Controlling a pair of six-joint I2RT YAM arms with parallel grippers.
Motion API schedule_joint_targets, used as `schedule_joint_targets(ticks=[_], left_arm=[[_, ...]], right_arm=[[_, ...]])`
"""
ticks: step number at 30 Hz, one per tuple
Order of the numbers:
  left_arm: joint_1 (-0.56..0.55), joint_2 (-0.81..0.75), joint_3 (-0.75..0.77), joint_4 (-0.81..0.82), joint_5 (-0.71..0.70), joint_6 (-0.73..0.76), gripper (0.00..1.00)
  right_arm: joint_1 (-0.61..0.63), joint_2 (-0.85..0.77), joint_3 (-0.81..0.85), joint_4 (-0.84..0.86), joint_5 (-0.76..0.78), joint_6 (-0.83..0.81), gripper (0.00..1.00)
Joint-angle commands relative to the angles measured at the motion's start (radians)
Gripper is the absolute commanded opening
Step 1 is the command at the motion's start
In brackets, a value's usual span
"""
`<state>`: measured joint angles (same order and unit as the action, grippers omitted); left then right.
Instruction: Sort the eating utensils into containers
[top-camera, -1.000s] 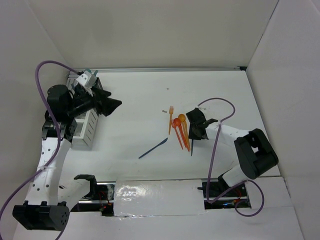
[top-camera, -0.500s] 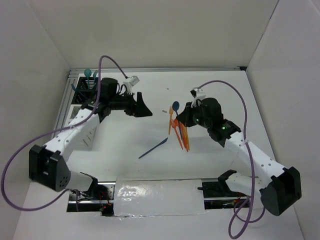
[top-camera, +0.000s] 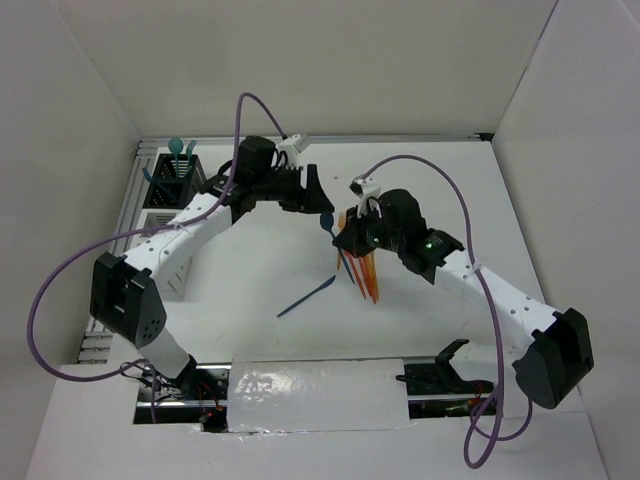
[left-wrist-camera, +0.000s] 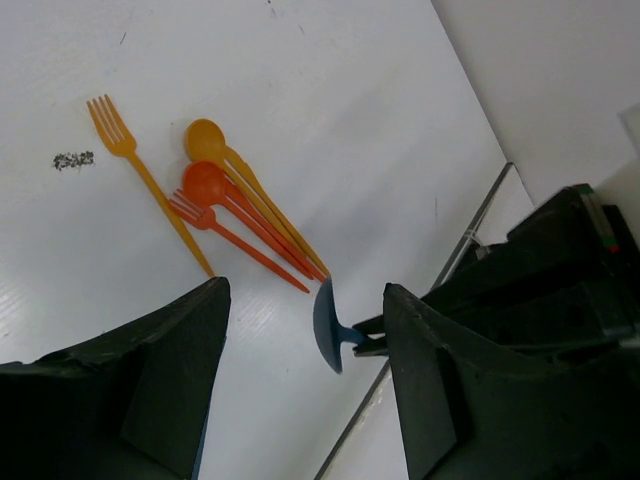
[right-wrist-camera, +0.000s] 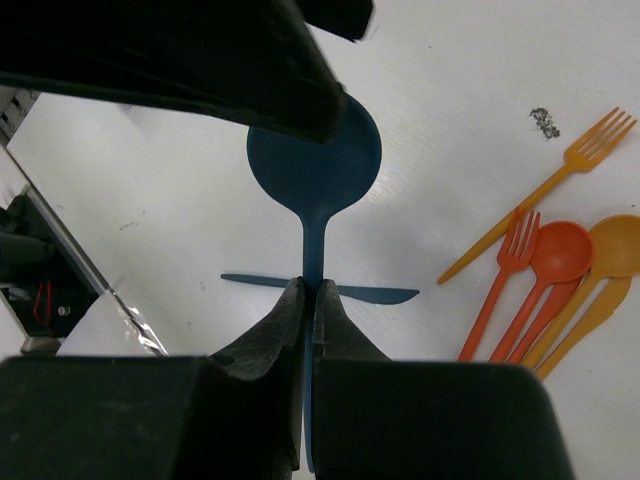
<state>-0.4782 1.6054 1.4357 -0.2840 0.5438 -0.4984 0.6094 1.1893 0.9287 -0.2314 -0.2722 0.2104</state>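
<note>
Right gripper has its jaws clamped on the handle of a dark blue spoon. It's holding the spoon up off the table around the middle, with the bowl pointing at the left arm. The left gripper is right up against it with its jaws spread wide. From the left wrist the spoon's bowl shows in the gap between them, but there's no telling if it's touching either finger.

Just right of the spoon there's a bunch of orange utensils lying together on the table, two forks, two spoons and two knives. A dark blue knife lies on its own a bit closer to the near edge.

Over in the far left corner the black bin has teal spoons standing in it. A white bin sits next to it along the left edge, partly under the left arm.
</note>
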Motion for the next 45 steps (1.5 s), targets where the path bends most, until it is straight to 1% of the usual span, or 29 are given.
schedule_joint_targets(ticks=[1, 3, 4, 7, 8, 10, 11, 16, 17, 18, 19, 21, 22, 23, 24, 25, 26, 29, 31, 32, 33, 34, 35, 37, 39, 40, 44, 45], left_arm=[[-0.022, 0.036, 0.051, -0.003, -0.063, -0.003, 0.74], [-0.039, 0.048, 0.071, -0.032, -0.090, 0.006, 0.71], [-0.057, 0.053, 0.077, -0.038, -0.099, 0.015, 0.66], [-0.077, 0.059, 0.083, -0.061, -0.136, 0.030, 0.58], [-0.091, 0.059, 0.084, -0.061, -0.148, 0.031, 0.51], [-0.105, 0.060, 0.081, -0.063, -0.163, 0.038, 0.45], [-0.111, 0.060, 0.086, -0.067, -0.177, 0.041, 0.38], [-0.129, 0.062, 0.098, -0.069, -0.189, 0.052, 0.24], [-0.129, 0.057, 0.097, -0.064, -0.189, 0.054, 0.19], [-0.129, 0.057, 0.095, -0.058, -0.209, 0.058, 0.16], [-0.129, 0.057, 0.098, -0.055, -0.209, 0.078, 0.14], [-0.112, 0.059, 0.115, -0.053, -0.234, 0.090, 0.14], [-0.091, 0.053, 0.127, -0.057, -0.237, 0.104, 0.14], [-0.071, 0.053, 0.127, -0.057, -0.231, 0.104, 0.13], [-0.042, 0.044, 0.132, -0.052, -0.225, 0.103, 0.14], [-0.018, 0.025, 0.134, -0.049, -0.232, 0.122, 0.14], [0.028, 0.013, 0.137, -0.049, -0.232, 0.127, 0.14], [0.128, -0.053, 0.156, -0.059, -0.245, 0.203, 0.14], [0.240, -0.119, 0.163, -0.069, -0.240, 0.242, 0.15], [0.362, -0.143, 0.160, -0.069, -0.270, 0.260, 0.15], [0.346, -0.177, 0.160, -0.089, -0.277, 0.262, 0.16], [0.422, -0.194, 0.143, -0.089, -0.271, 0.252, 0.16], [0.564, -0.228, 0.144, -0.084, -0.263, 0.220, 0.16], [0.697, -0.248, 0.092, -0.064, -0.246, 0.212, 0.16], [0.783, -0.262, 0.085, -0.047, -0.264, 0.233, 0.16], [0.808, -0.265, 0.077, -0.035, -0.287, 0.250, 0.16], [0.921, -0.251, 0.068, 0.002, -0.280, 0.310, 0.16], [0.932, -0.248, 0.063, 0.028, -0.283, 0.323, 0.16]], right_arm=[[0.015, 0.001, 0.070, 0.004, 0.018, -0.020, 0.00], [0.021, 0.007, 0.081, 0.004, 0.042, -0.023, 0.00], [0.024, 0.012, 0.081, 0.004, 0.053, -0.025, 0.00], [0.027, 0.023, 0.081, 0.004, 0.082, -0.026, 0.00], [0.032, 0.026, 0.081, -0.005, 0.091, -0.028, 0.00], [0.033, 0.041, 0.091, -0.005, 0.091, -0.026, 0.00], [0.033, 0.036, 0.091, -0.015, 0.115, -0.029, 0.00], [0.038, 0.056, 0.111, -0.046, 0.159, -0.037, 0.00], [0.036, 0.056, 0.111, -0.055, 0.159, -0.036, 0.00], [0.036, 0.055, 0.122, -0.055, 0.168, -0.036, 0.00], [0.036, 0.055, 0.122, -0.065, 0.168, -0.031, 0.12], [0.035, 0.046, 0.150, -0.080, 0.180, -0.011, 0.24], [0.026, 0.032, 0.169, -0.106, 0.180, 0.010, 0.61], [0.026, 0.020, 0.170, -0.117, 0.180, 0.015, 0.61], [0.023, 0.010, 0.195, -0.126, 0.171, 0.033, 0.72], [0.007, -0.006, 0.229, -0.152, 0.188, 0.055, 0.95], [0.007, -0.011, 0.229, -0.166, 0.197, 0.064, 1.00], [-0.034, -0.023, 0.292, -0.210, 0.211, 0.090, 1.00], [-0.074, -0.017, 0.311, -0.221, 0.220, 0.093, 1.00], [-0.091, -0.017, 0.311, -0.221, 0.229, 0.101, 1.00], [-0.106, -0.019, 0.291, -0.221, 0.229, 0.099, 1.00], [-0.138, -0.014, 0.279, -0.221, 0.229, 0.103, 1.00], [-0.154, -0.017, 0.268, -0.195, 0.229, 0.106, 1.00], [-0.193, -0.019, 0.246, -0.175, 0.219, 0.107, 1.00], [-0.215, -0.017, 0.246, -0.161, 0.218, 0.098, 1.00], [-0.233, -0.013, 0.246, -0.161, 0.218, 0.096, 1.00], [-0.280, 0.032, 0.256, -0.152, 0.218, 0.090, 1.00], [-0.289, 0.036, 0.256, -0.152, 0.228, 0.099, 1.00]])
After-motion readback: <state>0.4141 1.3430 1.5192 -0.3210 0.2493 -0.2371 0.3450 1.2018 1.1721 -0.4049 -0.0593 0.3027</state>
